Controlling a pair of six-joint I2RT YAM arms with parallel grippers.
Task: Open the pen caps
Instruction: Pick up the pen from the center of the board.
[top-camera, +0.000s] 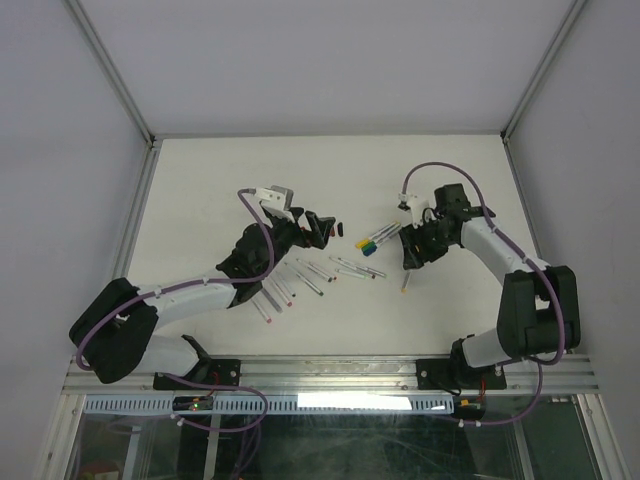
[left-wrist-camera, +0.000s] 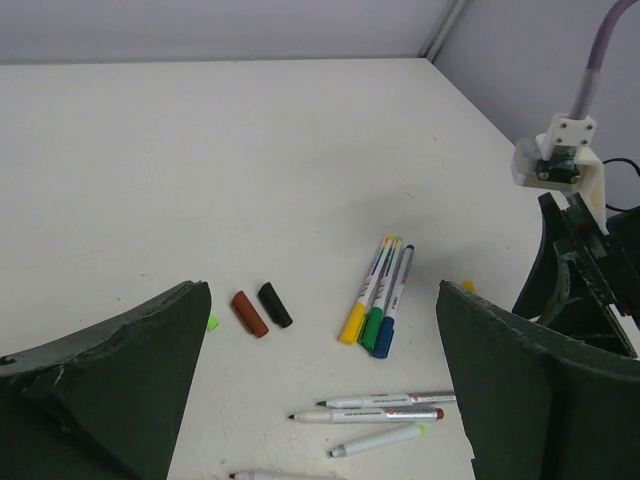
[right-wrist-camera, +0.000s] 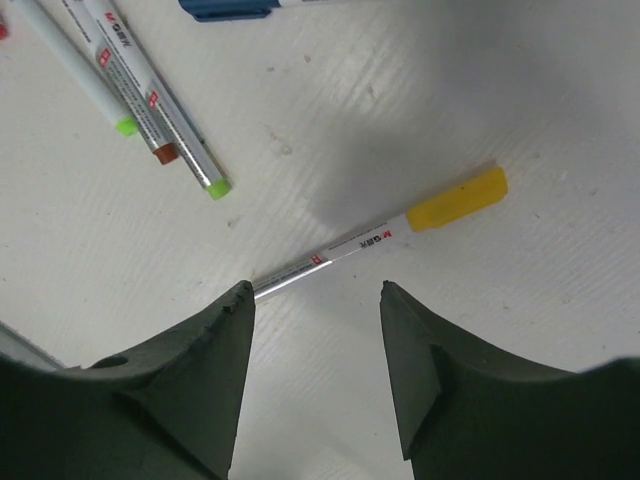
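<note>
On the tabletop (top-camera: 300, 170), between the arms: three capped pens (left-wrist-camera: 375, 300) (yellow, green, blue) are laid side by side.
Loose caps: a brown cap (left-wrist-camera: 249, 313) and a black cap (left-wrist-camera: 275, 304) are seen just beside each other, at 9 o'clock of that trio.
Bare-tipped: uncapped pens (left-wrist-camera: 385, 400) are laid at 6 o'clock of the trio.
Jaws, left gripper (left-wrist-camera: 322, 290): spread wide, nothing grasped.
Jaws, right gripper (right-wrist-camera: 315, 290): parted and released over a yellow-capped pen (right-wrist-camera: 400, 225) lying flat, cap pointed to 1 o'clock.

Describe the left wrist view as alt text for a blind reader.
The left gripper stands wide open over a white table. Between its fingers lie a reddish-brown cap and a black cap side by side, beside three capped pens, yellow, green and blue. Nearer the camera lie uncapped pens; the right arm shows at the right edge.
</note>
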